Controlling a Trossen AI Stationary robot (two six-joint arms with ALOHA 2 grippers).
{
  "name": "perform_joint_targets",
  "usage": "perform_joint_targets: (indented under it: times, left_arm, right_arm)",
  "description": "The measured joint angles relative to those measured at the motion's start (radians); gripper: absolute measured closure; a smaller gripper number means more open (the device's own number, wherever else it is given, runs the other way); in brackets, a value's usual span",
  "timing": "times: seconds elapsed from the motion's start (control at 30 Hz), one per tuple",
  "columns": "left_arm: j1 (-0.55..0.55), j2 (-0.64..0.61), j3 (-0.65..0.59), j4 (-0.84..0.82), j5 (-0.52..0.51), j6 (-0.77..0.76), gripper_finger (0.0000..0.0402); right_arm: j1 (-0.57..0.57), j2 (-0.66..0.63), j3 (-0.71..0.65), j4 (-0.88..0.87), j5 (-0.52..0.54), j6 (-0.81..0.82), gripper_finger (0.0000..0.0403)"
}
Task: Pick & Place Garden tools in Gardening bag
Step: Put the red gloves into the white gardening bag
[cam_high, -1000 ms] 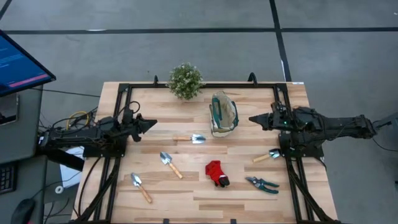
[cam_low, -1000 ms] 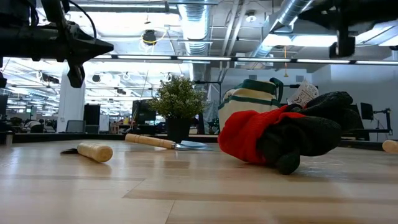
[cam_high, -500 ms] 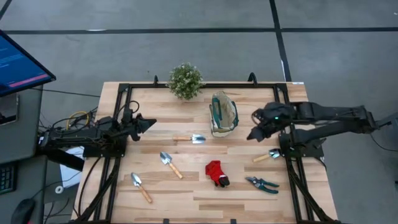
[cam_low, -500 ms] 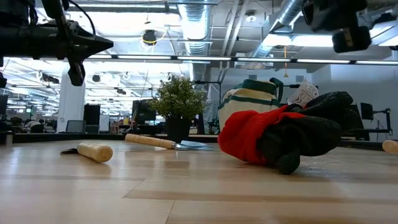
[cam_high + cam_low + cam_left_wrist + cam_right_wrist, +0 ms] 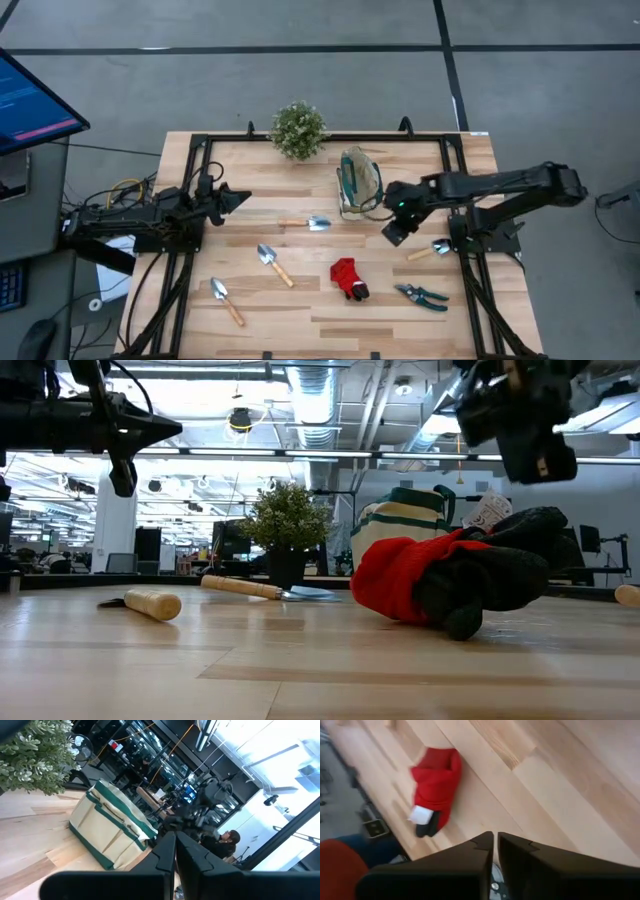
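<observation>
A bushy green potted plant stands at the far edge of the light wooden slatted desk, just left of the small beige canvas gardening bag with teal trim, which sits upright near the middle of that edge. A black metal frame runs along the desk's far and side edges. Four silver-bladed trowels with wooden handles lie apart: one just left of the bag, one toward the middle, one near the front-left, one by the right edge. The red-and-black glove lies front of centre with a white tag whose print is too small to read; teal-handled pruning shears lie toward the front-right corner.

The right gripper hangs above bare wood between the bag and the right-hand trowel, holding nothing, its fingers nearly together with a thin gap. The left gripper waits over the left edge, fingers pressed together and empty.

The floor is grey concrete with dark lines; a monitor glows at the left. Beyond the desk is an open workshop with ceiling ducts, and a person sits far off.
</observation>
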Motion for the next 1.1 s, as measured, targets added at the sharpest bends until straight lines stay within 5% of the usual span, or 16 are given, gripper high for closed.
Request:
perform_joint_targets:
  times: [0.37, 0.6, 1.1]
  left_arm:
    - [0.0, 0.001, 0.0, 0.005, 0.006, 0.04, 0.0389]
    - [0.0, 0.003, 0.0, 0.008, 0.01, 0.034, 0.0379]
    - [0.0, 0.109, 0.0, 0.039, 0.052, -0.071, 0.0318]
  right_arm:
    - [0.19, 0.253, 0.207, -0.003, -0.039, 0.153, 0.0214]
    - [0.274, 0.409, 0.44, -0.054, 0.097, 0.174, 0.0114]
    - [0.361, 0.687, 0.495, -0.003, 0.19, 0.211, 0.0085]
